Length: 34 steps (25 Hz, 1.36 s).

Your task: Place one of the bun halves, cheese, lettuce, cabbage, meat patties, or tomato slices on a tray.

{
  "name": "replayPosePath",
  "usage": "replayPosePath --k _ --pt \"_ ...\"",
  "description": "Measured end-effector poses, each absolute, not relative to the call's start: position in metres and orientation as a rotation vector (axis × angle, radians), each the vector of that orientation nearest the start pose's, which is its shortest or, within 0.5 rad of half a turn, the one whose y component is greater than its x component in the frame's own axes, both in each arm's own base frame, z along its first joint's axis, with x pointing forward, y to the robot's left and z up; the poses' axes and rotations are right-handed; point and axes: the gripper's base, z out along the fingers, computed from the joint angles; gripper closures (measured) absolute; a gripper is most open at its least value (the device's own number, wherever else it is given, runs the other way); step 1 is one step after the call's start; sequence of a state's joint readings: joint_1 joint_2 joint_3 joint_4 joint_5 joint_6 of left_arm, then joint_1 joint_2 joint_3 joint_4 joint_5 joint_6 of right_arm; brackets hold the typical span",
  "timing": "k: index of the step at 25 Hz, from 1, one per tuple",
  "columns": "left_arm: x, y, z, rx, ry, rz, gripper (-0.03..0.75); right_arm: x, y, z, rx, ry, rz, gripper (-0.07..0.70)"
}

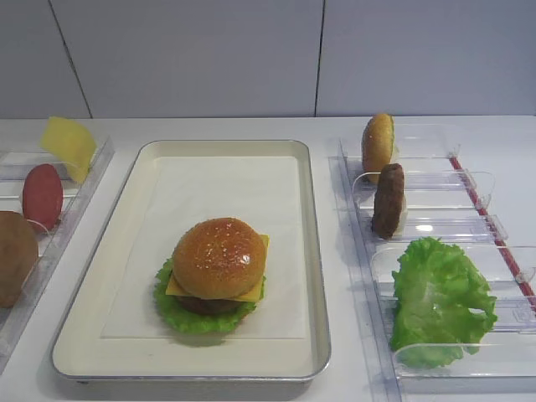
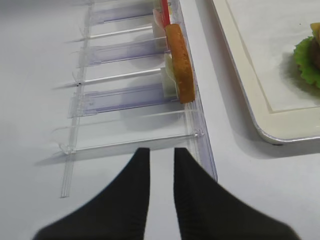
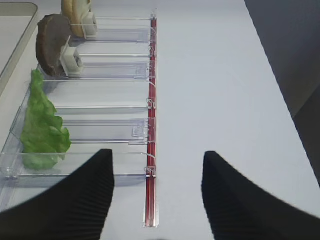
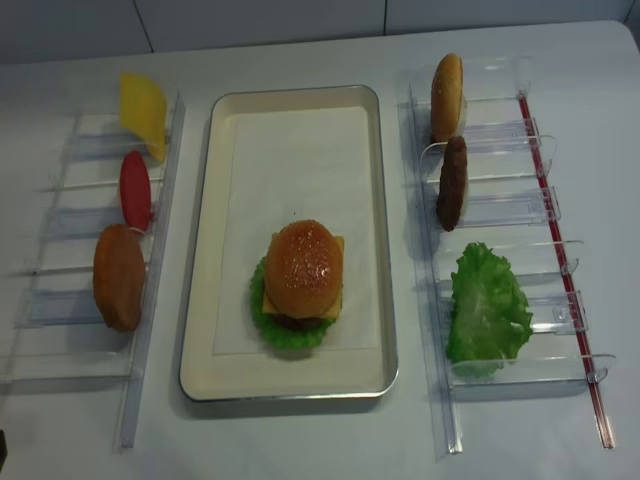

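You have one large shallow cream tray with a metallic rim and white paper liner [image 1: 315, 251] in the middle of the surface [image 4: 300, 440]. On its liner sits one assembled stack: a frilly green lettuce leaf [image 1: 180, 316] at the bottom, a dark brown meat patty [image 1: 205, 306], a thin yellow cheese square [image 1: 251, 293], and one glossy sesame-speckled bun top [image 1: 219, 255] capping it.

Count two clear plastic slotted holders, one either side of the tray. The right holder [image 4: 505, 205] carries three items: one golden-brown bun half on edge [image 4: 446, 96], one upright dark brown patty disc [image 4: 452, 183], and one large ruffled lettuce leaf [image 4: 487, 310]. The left holder [image 4: 60, 270] carries three: one yellow cheese slice [image 4: 143, 112], one dull-red tomato slice [image 4: 134, 189], one golden-brown bun half [image 4: 119, 276].

Your right gripper [image 3: 157, 195] has its jaws spread wide with nothing between them, in front of the right holder's red strip [image 3: 152, 100]. Your left gripper [image 2: 161, 192] has its jaws almost together, a thin gap showing, gripping nothing.

The surface is plain white; pale grey wall panels [image 1: 193, 59] stand behind it.
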State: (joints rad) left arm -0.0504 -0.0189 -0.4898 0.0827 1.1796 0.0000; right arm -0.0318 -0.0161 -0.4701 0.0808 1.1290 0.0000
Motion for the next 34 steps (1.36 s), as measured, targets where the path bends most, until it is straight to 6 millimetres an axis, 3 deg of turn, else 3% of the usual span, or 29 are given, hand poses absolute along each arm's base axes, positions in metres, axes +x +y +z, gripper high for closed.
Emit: replayPosePath --k 34 --pt "-0.0118 0.0076 0.2652 0.044 2.152 0.071 0.607 -0.0072 0.0069 0.2634 0.027 2.129 0.079 0.236"
